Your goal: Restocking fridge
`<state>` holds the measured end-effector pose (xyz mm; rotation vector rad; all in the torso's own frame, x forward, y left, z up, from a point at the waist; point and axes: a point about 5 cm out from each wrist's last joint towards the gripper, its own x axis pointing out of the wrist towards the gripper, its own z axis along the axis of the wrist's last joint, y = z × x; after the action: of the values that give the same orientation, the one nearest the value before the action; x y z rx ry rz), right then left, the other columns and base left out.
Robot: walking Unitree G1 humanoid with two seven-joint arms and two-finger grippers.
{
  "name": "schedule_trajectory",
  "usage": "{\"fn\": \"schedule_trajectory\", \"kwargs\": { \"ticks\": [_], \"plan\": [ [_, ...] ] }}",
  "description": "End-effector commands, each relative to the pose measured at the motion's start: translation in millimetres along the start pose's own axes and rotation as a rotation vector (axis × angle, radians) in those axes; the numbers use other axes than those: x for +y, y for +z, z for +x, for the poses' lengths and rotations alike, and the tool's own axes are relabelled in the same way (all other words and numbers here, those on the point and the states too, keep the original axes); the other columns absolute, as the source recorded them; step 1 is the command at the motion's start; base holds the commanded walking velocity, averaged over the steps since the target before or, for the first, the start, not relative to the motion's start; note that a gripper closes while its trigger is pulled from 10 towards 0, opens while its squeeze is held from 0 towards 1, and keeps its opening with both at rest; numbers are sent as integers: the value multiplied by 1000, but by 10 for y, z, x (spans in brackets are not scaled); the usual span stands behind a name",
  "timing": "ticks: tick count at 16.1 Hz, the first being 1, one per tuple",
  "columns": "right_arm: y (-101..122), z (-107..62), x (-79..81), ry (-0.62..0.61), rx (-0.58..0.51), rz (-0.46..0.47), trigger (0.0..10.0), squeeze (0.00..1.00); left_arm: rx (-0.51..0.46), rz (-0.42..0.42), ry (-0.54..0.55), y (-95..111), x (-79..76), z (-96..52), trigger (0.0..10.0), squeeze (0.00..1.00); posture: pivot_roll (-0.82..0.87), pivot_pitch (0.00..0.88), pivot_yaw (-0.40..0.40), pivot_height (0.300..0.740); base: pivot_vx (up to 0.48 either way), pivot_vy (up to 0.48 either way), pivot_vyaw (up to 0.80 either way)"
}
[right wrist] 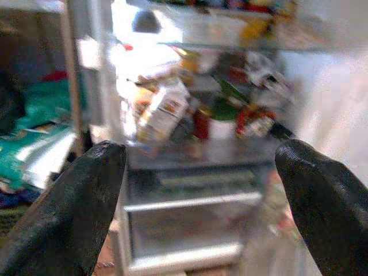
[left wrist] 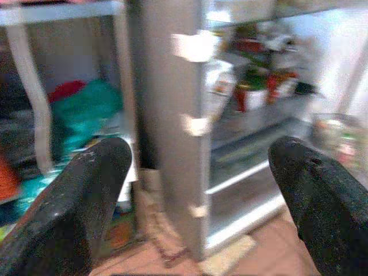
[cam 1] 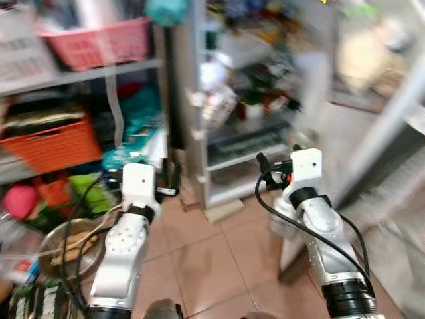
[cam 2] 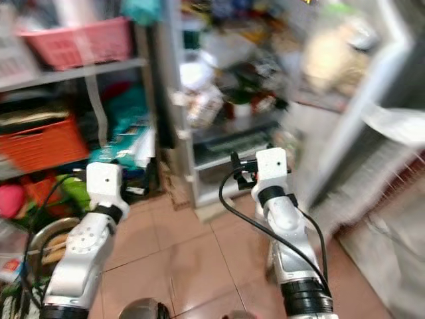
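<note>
Fridge open ahead, shelves crammed with jars, cartons. Left gripper and right gripper raised, empty, fingers apart. Probably fragile, slippery stock; best gripped mid-body.

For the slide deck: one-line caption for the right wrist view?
Open right gripper faces the open fridge's crowded shelf.

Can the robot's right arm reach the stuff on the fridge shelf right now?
Probably not yet. The fridge stands open and nothing blocks the way, but the right gripper, jaws open and empty, is held out short of the crowded shelf. The robot likely needs to step closer.
</note>
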<state>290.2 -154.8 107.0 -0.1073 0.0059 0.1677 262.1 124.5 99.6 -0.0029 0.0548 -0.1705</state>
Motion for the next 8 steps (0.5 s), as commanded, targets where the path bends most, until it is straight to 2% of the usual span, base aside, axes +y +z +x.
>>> {"fn": "schedule_trajectory", "kwargs": {
  "ticks": [1, 4, 8],
  "plan": [
    [19, -18, -1, -5, -11, 9, 10000, 0, 5, 8, 18, -12, 38, -28, 10000, 0, 23, 30, 13, 740, 0, 0, -800],
    [-10, -75, -9, -8, -8, 10, 10000, 0, 17, 5, 9, -32, 33, -64, 10000, 0, 20, 28, 18, 740, 0, 0, -800],
    [-47, -136, 23, 44, 4, 29, 10000, 0, 31, 1, -14, -65, 1, -96, 10000, 0, 21, 25, 18, 740, 0, 0, 0]
  ]
}}
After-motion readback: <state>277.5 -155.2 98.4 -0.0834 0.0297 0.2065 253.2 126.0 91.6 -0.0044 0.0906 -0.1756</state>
